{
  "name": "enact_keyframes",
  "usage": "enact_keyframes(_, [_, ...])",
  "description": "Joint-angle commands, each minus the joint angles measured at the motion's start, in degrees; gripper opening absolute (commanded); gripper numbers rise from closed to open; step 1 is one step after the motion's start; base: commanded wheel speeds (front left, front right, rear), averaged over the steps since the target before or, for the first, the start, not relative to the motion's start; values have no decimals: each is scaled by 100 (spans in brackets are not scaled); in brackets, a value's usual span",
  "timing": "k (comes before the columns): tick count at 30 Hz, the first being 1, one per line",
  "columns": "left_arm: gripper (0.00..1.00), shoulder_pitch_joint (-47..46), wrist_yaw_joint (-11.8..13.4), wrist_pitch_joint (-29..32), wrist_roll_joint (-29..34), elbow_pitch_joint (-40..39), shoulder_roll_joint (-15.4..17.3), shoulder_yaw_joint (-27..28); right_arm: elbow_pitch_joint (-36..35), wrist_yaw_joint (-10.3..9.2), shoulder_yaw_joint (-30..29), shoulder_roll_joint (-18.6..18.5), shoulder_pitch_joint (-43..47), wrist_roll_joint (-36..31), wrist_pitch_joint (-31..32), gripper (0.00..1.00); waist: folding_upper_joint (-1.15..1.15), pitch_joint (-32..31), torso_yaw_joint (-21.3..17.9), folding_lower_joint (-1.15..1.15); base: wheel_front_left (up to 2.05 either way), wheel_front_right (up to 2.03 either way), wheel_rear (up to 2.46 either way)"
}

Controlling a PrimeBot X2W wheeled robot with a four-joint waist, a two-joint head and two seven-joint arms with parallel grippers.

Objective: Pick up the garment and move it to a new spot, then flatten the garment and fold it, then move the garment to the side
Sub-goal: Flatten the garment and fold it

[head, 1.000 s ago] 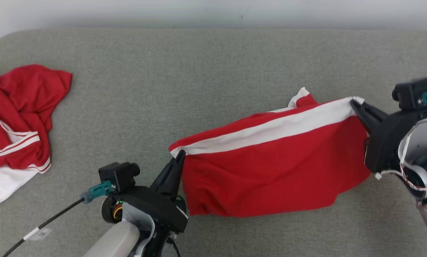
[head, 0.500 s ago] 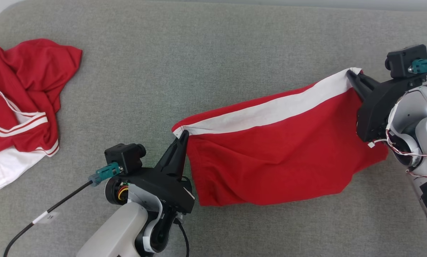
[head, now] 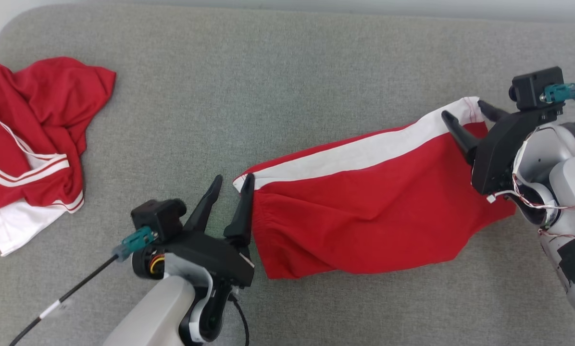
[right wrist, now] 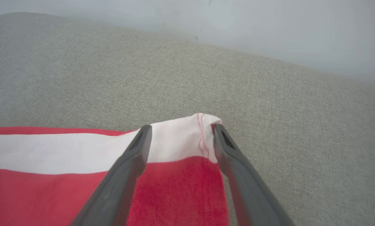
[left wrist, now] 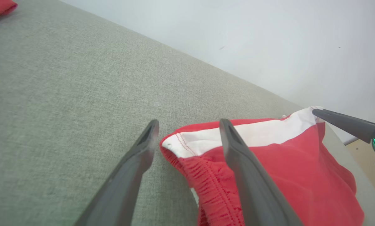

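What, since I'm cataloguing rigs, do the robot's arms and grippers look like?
The left gripper and right gripper each have two long tapering dark fingers on a black body with a boxy black camera and teal plug. Forearms pale grey. Black tagged cable on left; red-white wires on right.

We see the red garment (head: pixel 364 226) with its broad white stripe lying stretched out, slanted and wrinkled, on the right half of the grey fabric surface (head: pixel 268 72).
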Motion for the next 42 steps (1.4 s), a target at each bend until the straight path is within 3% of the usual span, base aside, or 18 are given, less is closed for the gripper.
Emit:
enact_keyframes(1, [100,144,22,-52,93,-20,42,46,31,-14,-13,7,131,108,63,100,-1,-148,-51,0,0,0,0])
enact_keyframes(14, [100,1519,100,-118,928,-589,117,850,135,-14,-299,-189,885,365,151,100,-1,-1029,-45,0,0,0,0])
enact_keyframes(21, [100,2463,52,-119,1992,-1178,-113,1563,284,-13,-906,-33,1519,390,296,100,-1,-1419,79,0,0,0,0])
enact_keyframes(31, [100,3305,-358,-120,3094,-1709,-520,2518,132,-13,-1667,177,2063,120,464,100,-1,-1504,282,0,0,0,0])
enact_keyframes(42, [100,3473,-1075,-120,3901,-1625,-746,2978,176,-13,-2283,456,1596,-411,875,100,-1,-986,462,0,0,0,0])
